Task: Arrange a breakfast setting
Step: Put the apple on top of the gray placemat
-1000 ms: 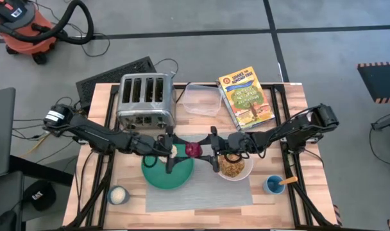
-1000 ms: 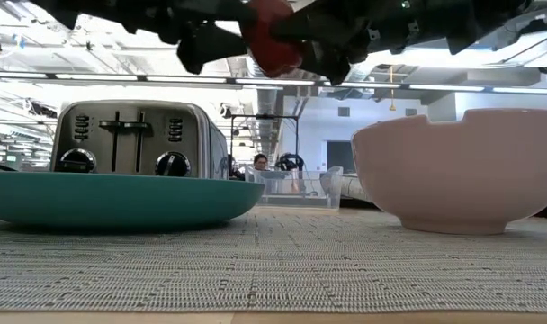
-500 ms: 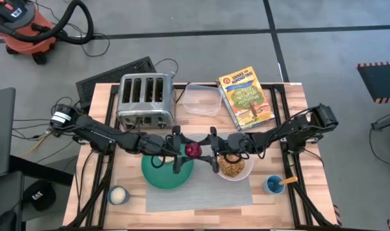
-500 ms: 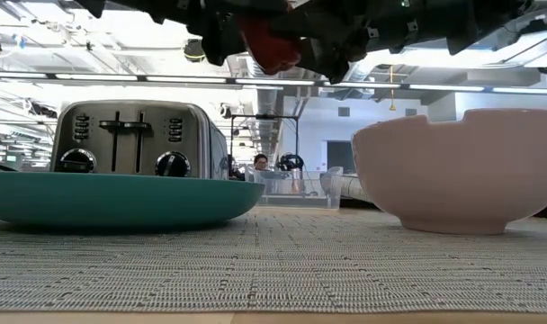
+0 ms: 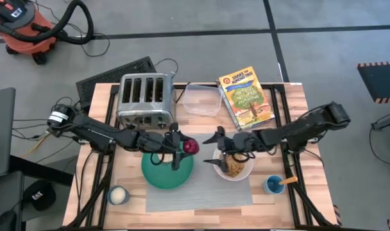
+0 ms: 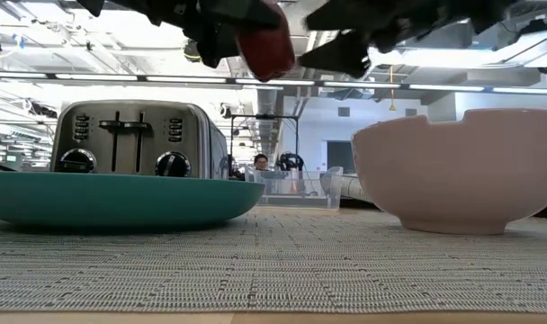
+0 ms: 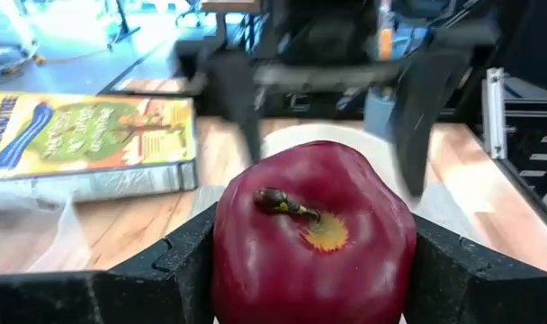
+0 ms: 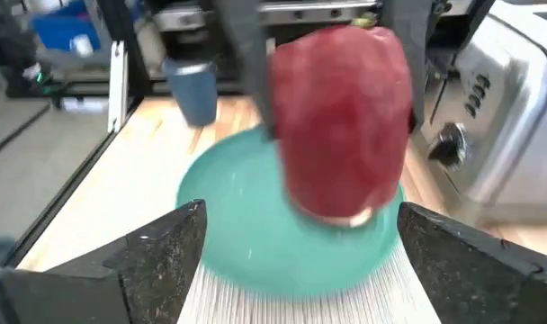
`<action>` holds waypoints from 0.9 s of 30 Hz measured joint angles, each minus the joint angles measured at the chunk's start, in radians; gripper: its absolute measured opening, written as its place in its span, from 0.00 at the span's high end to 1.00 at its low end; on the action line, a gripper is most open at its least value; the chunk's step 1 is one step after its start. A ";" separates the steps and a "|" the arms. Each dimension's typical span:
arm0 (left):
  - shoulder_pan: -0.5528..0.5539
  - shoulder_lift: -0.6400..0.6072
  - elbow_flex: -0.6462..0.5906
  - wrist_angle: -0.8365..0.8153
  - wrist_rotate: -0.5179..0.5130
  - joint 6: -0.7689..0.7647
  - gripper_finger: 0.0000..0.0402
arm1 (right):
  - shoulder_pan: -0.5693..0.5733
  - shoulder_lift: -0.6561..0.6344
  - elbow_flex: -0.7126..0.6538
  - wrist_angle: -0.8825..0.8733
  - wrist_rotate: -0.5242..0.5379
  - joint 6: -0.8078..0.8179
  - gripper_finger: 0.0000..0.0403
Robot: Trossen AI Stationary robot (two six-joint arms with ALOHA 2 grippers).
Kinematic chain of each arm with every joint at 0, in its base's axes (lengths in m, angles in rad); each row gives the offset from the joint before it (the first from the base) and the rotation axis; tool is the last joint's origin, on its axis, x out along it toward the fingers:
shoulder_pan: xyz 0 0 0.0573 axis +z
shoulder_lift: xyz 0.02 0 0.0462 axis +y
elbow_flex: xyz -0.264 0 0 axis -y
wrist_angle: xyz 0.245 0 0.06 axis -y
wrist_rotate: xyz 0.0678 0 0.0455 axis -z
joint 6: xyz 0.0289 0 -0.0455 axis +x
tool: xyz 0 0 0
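Glossy, smooth dark-red fruit (image 7: 314,243) between matt black plastic fingers (image 7: 179,261); brushed chrome toaster (image 6: 138,139), mirror-bright at its knobs; smooth glazed teal plate (image 6: 121,198) and satin white bowl (image 6: 458,171) on a coarse woven grey placemat (image 6: 273,270); pale varnished wooden table (image 5: 127,176); glossy cereal box at one o'clock

toaster (image 5: 142,97) blocks behind plate (image 5: 163,173)

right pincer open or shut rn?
Open. The right pincer has its fingers spread wide and clear of the red apple, which sits clamped in the left pincer.
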 joint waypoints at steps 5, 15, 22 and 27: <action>0.046 -0.009 0.000 -0.057 0.013 -0.005 0.42 | 0.037 -0.180 0.000 -0.276 -0.002 0.045 0.05; 0.171 0.186 0.057 -0.049 0.163 -0.016 0.42 | 0.096 -0.423 0.001 -0.581 -0.001 0.170 0.05; 0.230 0.391 0.219 -0.107 0.254 -0.001 0.42 | 0.129 -0.436 0.001 -0.589 0.001 0.170 0.05; 0.250 0.478 0.263 -0.102 0.279 -0.007 0.42 | 0.146 -0.421 0.001 -0.590 0.002 0.170 0.05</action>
